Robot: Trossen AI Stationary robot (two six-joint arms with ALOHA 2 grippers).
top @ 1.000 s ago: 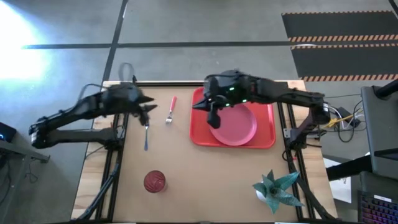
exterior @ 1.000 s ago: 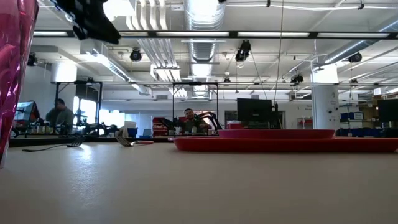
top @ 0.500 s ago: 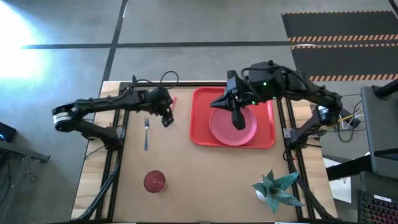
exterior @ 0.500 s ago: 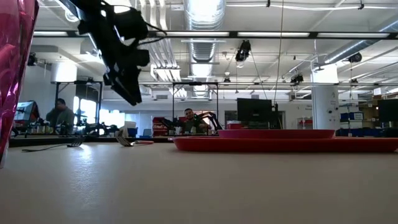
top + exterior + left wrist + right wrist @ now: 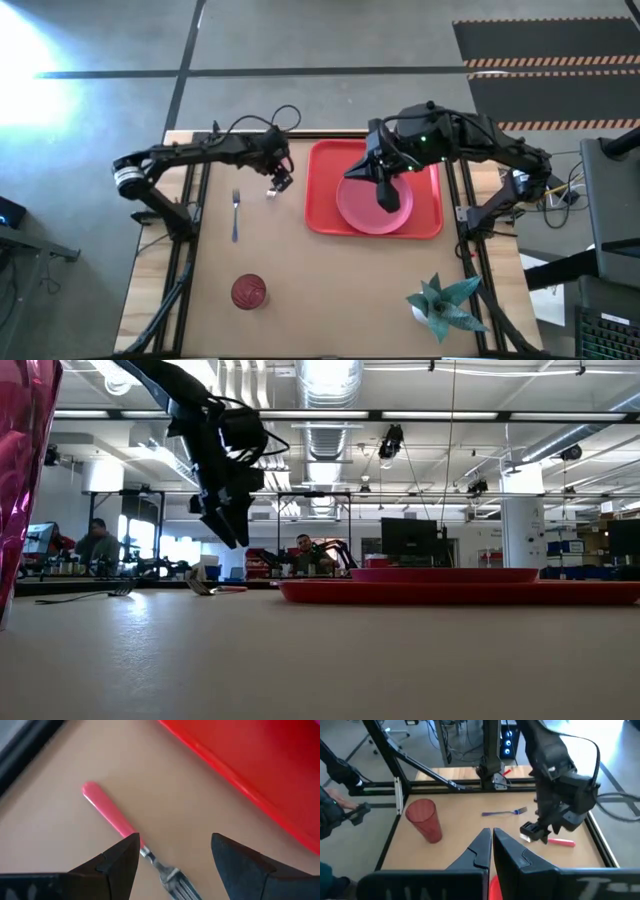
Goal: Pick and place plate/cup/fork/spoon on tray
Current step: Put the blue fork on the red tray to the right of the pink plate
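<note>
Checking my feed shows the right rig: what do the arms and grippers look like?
Both arms are dark, jointed and slim, with black cables looping off them. The left gripper has two wedge-shaped black fingers. The right gripper has the same black fingers; green lights glow on the right arm near its wrist.

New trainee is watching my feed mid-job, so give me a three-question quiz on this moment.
1. True or false: the round pinkish-red plastic plate lies on the large red rectangular tray.
2. The left claw, open, hovers over which utensil? A) the red-pink-handled fork B) the bluish-grey-handled fork
3. Which task item stands nearest the table's front edge in the high view?

Key: 1 true; 2 A; 3 the dark-red ribbed plastic cup.
</note>
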